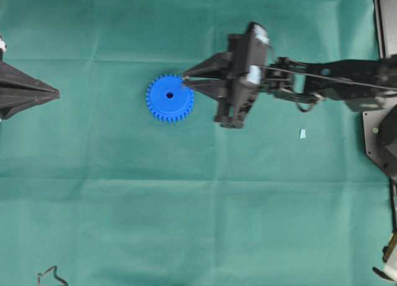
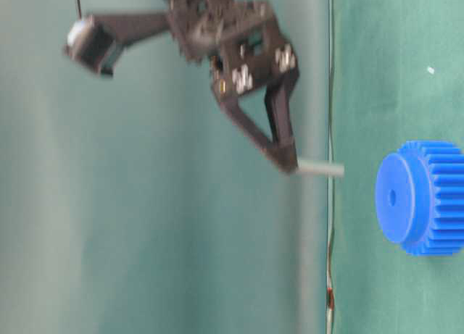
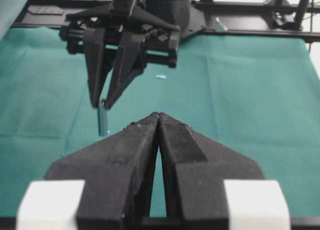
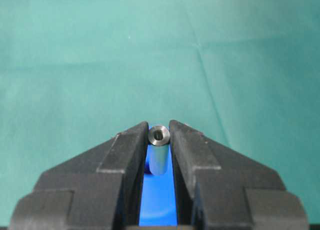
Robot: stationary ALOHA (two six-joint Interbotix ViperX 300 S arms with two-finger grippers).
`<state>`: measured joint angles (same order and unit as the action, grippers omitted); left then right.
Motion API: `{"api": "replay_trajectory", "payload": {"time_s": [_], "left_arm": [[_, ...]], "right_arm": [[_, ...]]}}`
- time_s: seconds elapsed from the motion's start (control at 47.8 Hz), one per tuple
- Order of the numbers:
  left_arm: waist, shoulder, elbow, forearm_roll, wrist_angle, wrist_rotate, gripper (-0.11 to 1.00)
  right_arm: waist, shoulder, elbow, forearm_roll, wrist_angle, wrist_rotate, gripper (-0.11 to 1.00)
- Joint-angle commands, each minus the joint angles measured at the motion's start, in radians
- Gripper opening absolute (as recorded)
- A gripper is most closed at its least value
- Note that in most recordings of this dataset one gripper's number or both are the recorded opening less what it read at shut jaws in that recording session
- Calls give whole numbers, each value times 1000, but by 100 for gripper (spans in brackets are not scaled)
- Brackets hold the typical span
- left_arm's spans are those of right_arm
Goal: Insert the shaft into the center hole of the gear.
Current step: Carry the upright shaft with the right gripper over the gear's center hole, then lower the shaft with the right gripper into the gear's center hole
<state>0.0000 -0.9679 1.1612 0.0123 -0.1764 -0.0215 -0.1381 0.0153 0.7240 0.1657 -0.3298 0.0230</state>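
Observation:
The bright blue gear (image 1: 169, 98) lies flat on the green cloth, its dark center hole facing up. My right gripper (image 1: 185, 82) hovers over the gear's upper right rim, shut on the shaft (image 4: 159, 149). The shaft is a short silvery-grey pin held upright between the fingertips, with the gear's blue face (image 4: 157, 200) showing below it. From table level the shaft (image 2: 320, 168) sticks out of the fingertips toward the cloth, clearly above the gear (image 2: 420, 198) and off to one side of its hole. My left gripper (image 3: 159, 115) rests far left, shut and empty.
A small pale blue scrap (image 1: 303, 133) lies on the cloth under the right arm. Black frame parts (image 1: 384, 25) line the right edge. A dark bent wire (image 1: 52, 277) sits at the bottom left corner.

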Motion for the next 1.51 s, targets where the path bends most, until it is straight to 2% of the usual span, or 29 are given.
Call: {"api": "replay_trajectory", "payload": {"time_s": [0.0, 0.314, 0.606, 1.485], "left_arm": [[3, 5, -21, 2, 0, -3, 0], [3, 5, -23, 2, 12, -2, 0], [5, 5, -23, 2, 11, -2, 0], [9, 5, -21, 2, 11, -2, 0]], "right_arm": [[2, 9, -60, -8, 23, -2, 17], [3, 44, -77, -6, 25, 2, 17], [2, 117, -78, 8, -25, 6, 17], [18, 130, -75, 18, -87, 12, 17]]}}
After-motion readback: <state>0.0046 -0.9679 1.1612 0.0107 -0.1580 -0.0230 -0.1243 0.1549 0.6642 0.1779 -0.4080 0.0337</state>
